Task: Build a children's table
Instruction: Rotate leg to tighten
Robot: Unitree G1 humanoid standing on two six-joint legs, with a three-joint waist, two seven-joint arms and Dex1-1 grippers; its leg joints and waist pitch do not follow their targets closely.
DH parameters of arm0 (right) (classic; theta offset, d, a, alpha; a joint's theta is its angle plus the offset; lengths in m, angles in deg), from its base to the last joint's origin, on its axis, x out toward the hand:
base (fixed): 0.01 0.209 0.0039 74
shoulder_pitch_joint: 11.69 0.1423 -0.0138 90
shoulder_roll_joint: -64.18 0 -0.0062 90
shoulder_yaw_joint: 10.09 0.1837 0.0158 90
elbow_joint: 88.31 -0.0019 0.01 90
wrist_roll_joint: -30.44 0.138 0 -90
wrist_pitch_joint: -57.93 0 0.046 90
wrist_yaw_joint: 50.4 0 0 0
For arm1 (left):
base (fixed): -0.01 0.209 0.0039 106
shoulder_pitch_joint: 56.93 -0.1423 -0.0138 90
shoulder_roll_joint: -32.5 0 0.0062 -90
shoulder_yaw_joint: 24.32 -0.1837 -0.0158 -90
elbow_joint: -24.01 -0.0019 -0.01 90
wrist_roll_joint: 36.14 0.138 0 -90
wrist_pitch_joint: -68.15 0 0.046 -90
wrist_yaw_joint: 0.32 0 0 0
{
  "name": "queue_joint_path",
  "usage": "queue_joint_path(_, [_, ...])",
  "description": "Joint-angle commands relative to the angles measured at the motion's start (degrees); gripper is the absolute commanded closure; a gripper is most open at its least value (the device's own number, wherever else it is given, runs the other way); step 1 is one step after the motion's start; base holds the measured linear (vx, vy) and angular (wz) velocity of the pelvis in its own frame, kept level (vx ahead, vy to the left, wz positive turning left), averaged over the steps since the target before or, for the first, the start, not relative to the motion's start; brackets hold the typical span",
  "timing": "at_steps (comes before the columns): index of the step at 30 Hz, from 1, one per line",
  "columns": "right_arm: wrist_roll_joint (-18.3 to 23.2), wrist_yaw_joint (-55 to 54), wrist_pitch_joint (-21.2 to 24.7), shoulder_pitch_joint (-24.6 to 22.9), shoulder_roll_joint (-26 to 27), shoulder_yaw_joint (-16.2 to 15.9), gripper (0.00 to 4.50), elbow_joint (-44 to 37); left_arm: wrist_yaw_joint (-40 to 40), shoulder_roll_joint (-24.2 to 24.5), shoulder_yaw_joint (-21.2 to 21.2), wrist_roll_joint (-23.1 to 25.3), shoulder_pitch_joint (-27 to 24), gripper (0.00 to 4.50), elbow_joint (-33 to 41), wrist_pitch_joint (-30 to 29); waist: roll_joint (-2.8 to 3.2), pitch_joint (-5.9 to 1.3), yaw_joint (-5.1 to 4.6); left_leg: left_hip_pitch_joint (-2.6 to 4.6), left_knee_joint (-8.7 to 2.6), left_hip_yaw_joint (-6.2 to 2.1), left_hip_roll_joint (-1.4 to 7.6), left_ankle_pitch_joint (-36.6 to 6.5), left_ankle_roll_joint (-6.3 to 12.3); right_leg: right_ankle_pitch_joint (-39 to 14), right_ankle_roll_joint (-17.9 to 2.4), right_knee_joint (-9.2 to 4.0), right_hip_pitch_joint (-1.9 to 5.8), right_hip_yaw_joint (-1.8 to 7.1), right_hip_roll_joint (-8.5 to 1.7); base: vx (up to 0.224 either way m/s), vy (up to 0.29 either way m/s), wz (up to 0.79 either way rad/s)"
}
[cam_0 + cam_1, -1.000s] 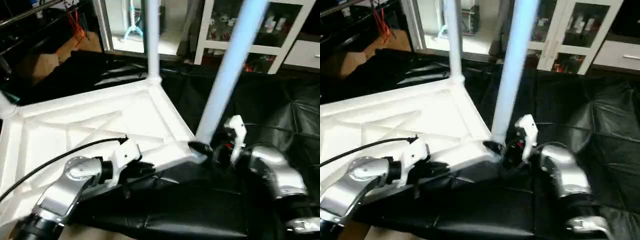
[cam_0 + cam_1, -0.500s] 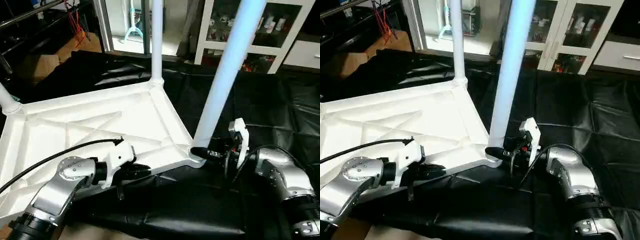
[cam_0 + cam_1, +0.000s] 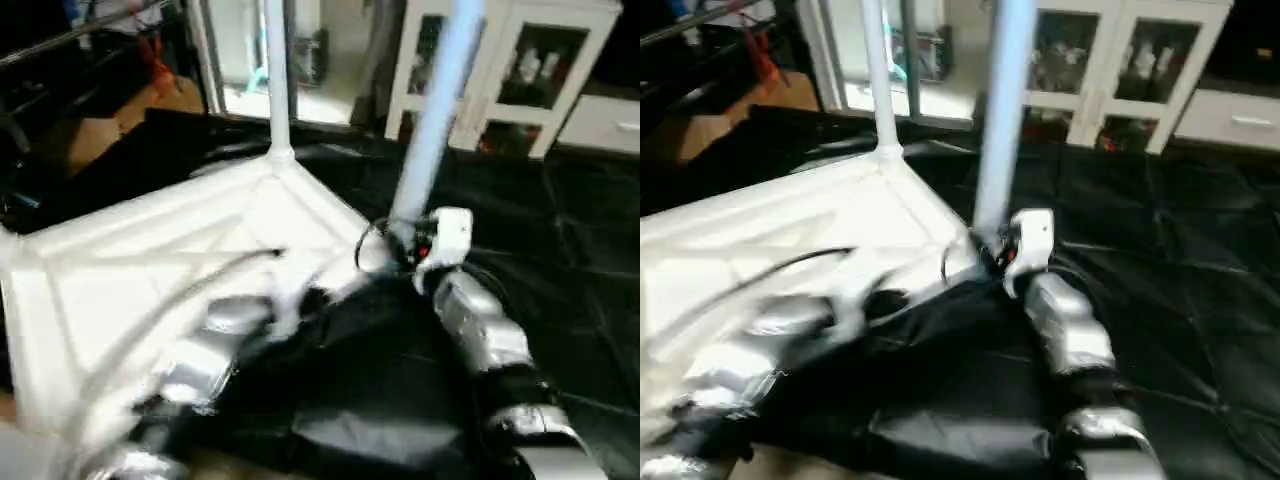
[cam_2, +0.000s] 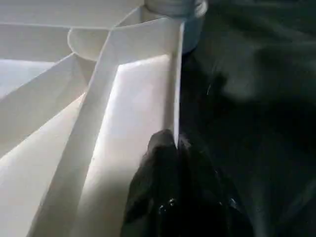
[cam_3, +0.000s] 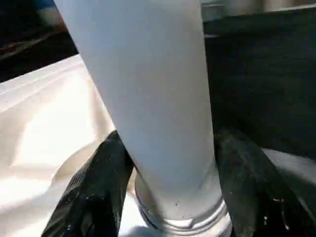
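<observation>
Both grippers work at the near corner of the upturned tabletop (image 3: pixel 180 240), which lies underside up on a black sheet (image 3: pixel 1160 260).

The right gripper (image 5: pixel 168 197) has its two black fingers (image 5: pixel 94 187) spread to either side of the near leg's (image 5: pixel 148 98) base, just above the corner socket; the fingers lie against the leg. The left gripper (image 4: pixel 173 148) is clenched on the thin rim wall of the tabletop, near that same socket. A second leg (image 3: pixel 275 80) stands upright in the far corner.
</observation>
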Motion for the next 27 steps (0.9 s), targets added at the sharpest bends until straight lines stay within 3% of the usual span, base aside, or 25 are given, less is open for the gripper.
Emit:
queue_joint_path(1, [2.1, -5.44, 2.49, -3.64, 4.14, 2.7, 2.3, 7.66, 3.62, -4.81, -3.02, 0.48, 0.9, 4.5, -4.94, -2.09, 0.5, -1.29, -0.36, 1.58, -5.3, -1.57, 2.67, -21.08, -4.89, -11.98, -10.28, -5.81, -0.68, 1.58, -2.01, 0.0, 0.0, 0.0])
queue_joint_path(3, [0.85, -1.96, 1.8, -3.27, 5.74, 0.18, 2.3, 7.34, 1.18, -7.11, -5.83, 0.3, 1.4, 4.5, -4.58, -0.54, 0.89, -1.19, 0.17, 1.94, -5.59, -1.77, 2.6, -22.69, -5.47, -10.54, -9.37, -6.08, -0.85, 1.28, -1.8, 0.0, 0.0, 0.0])
queue_joint_path(4, [0.56, -0.58, 1.59, -3.12, 5.99, -0.54, 2.3, 7.07, 0.21, -7.34, -6.52, 0.23, 1.33, 4.5, -4.26, -0.33, 0.32, -1.31, 0.01, 1.77, -5.65, -1.87, 2.46, -23.59, -5.29, -10.42, -8.8, -6.11, -0.52, 1.22, -1.71, 0.0, 0.0, 0.0])
queue_joint_path(6, [0.76, 2.09, 1.01, -2.49, 5.98, -0.84, 2.3, 5.89, -2.93, -6.1, -7.87, 0.52, 0.59, 4.5, -3.0, 1.59, 0.57, -1.48, 0.02, 1.59, -5.76, -2.07, 2.47, -22.92, -4.99, -9.04, -8.49, -6.04, -0.32, 1.24, -1.85, 0.0, 0.0, 0.0])
queue_joint_path(7, [2.09, 6.71, 1.15, -2.24, 4.49, -0.91, 1.95, 4.05, -4.67, -3.74, -7.72, 0.47, -0.45, 4.5, -2.01, 1.92, 0.65, -1.58, -0.07, 1.34, -5.82, -2.14, 2.45, -22.23, -4.66, -7.69, -8.57, -5.89, -0.07, 1.17, -1.85, 0.0, 0.0, 0.0])
queue_joint_path(9, [2.71, 14.41, -0.13, -2.57, 0.71, -2.21, 1.74, 1.13, -8.41, 1.17, -7.6, 0.18, -2.43, 4.5, -0.31, 2.77, 0.47, -1.85, -0.29, 0.72, -5.56, -2.27, 2.39, -19.95, -2.71, -3.7, -9.34, -5.63, 0.74, 1.0, -1.89, 0.0, 0.0, 0.0])
queue_joint_path(10, [2.45, 17.65, -1.22, -2.94, -1.27, -3.09, 1.74, -0.04, -10.29, 3.54, -7.62, 0.1, -3.35, 4.5, 0.43, 3.26, 0.47, -1.83, -0.41, 0.69, -5.5, -2.14, 2.42, -19.36, -2.04, -2.35, -9.8, -5.6, 0.71, 1.06, -1.89, 0.0, 0.0, 0.0])
queue_joint_path(11, [1.31, 21.58, -2.92, -3.61, -4.49, -4.5, 1.54, -1.21, -12.79, 7.13, -7.83, 0.84, -4.66, 4.5, 0.89, 6.58, 0.55, -1.91, -0.23, 0.47, -5.44, -2.47, 2.45, -17.37, -1.21, -0.49, -10.25, -5.5, 1.15, 0.78, -1.88, 0.0, 0.0, 0.0])
queue_joint_path(12, [0.99, 22.59, -3.35, -3.79, -5.22, -4.85, 1.44, -1.42, -13.45, 7.88, -7.83, 0.89, -4.96, 4.5, 1.0, 7.09, 0.46, -1.69, -0.73, 0.29, -5.51, -2.21, 2.37, -17.13, -0.77, -0.35, -10.64, -5.46, 0.91, 0.84, -1.74, 0.0, 0.0, 0.0])
queue_joint_path(14, [-2.06, 35.5, -7.62, -6.26, -14.06, -8.93, 1.31, -4.0, -20.33, 15.92, -6.72, 0.8, -8.52, 4.5, 2.26, 11.85, 0.27, -2.1, -0.77, 0.45, -4.98, -2.15, 2.47, -15.17, 0.45, 1.58, -11.73, -5.15, 1.2, 0.7, -1.83, 0.0, 0.0, 0.0])
queue_joint_path(15, [-2.09, 39.26, -7.81, -7.06, -16.27, -9.74, 1.26, -4.87, -21.57, 17.35, -5.79, 0.24, -9.43, 4.5, 2.68, 12.1, 0.57, -2.1, -0.82, 0.47, -4.72, -1.76, 2.48, -12.54, 2.48, 5.42, -13.37, -4.79, 1.21, 0.75, -1.83, 0.0, 0.0, 0.0])
queue_joint_path(16, [-1.92, 40.54, -7.49, -7.34, -17.01, -9.89, 1.15, -5.26, -21.89, 17.77, -5.36, -0.01, -9.73, 4.5, 2.82, 12.07, 0.63, -2.04, -0.76, 0.56, -4.63, -1.77, 2.56, -11.71, 2.99, 6.51, -13.9, -4.67, 1.13, 0.73, -1.87, 0.0, 0.0, 0.0])
queue_joint_path(18, [0.43, 48.34, -3.57, -9.04, -21.52, -9.15, 1.0, -8.47, -23.35, 20.35, -1.82, -2.13, -11.56, 4.5, 3.9, 12.06, 0.45, -2.13, -0.45, 0.59, -4.28, -1.6, 2.56, -8.47, 5.34, 10.6, -15.44, -4.37, 1.5, 0.7, -1.83, 0.0, 0.0, 0.0])
queue_joint_path(22, [3.24, 52.18, -1.64, -9.46, -22.63, -8.25, 1.0, -9.87, -23.83, 21.69, -0.97, -3.5, -11.88, 4.5, 4.41, 12.31, 0.48, -2.04, -0.58, 0.68, -4.39, -1.51, 2.68, -8.16, 5.95, 9.21, -16.9, -4.28, 1.35, 0.64, -1.96, 0.0, 0.0, 0.0])
queue_joint_path(24, [4.78, 52.39, -1.09, -9.06, -21.9, -8.66, 1.32, -9.14, -23.6, 21.33, -1.34, -3.66, -11.23, 4.5, 3.63, 13.35, 0.28, -2.08, -0.66, 0.64, -4.38, -1.46, 2.7, -8.51, 5.79, 7.32, -17.22, -4.36, 1.42, 0.68, -2.05, 0.0, 0.0, 0.0])
queue_joint_path(25, [4.86, 51.73, -1.35, -8.86, -20.88, -8.95, 1.33, -8.77, -23.5, 20.77, -1.61, -3.73, -10.92, 4.5, 3.55, 13.5, 0.52, -1.99, -0.66, 0.85, -4.45, -1.37, 2.8, -9.83, 5.24, 4.67, -17.37, -4.53, 1.11, 0.75, -2.11, 0.0, 0.0, 0.0])
queue_joint_path(27, [4.89, 51.56, -1.37, -8.94, -20.22, -9.24, 1.38, -8.89, -23.5, 20.45, -1.82, -3.77, -10.81, 4.5, 3.71, 13.44, 0.43, -1.93, -0.71, 0.83, -4.51, -1.35, 2.84, -10.57, 4.68, 3.31, -17.33, -4.61, 1.05, 0.82, -2.15, 0.0, 0.0, 0.0])
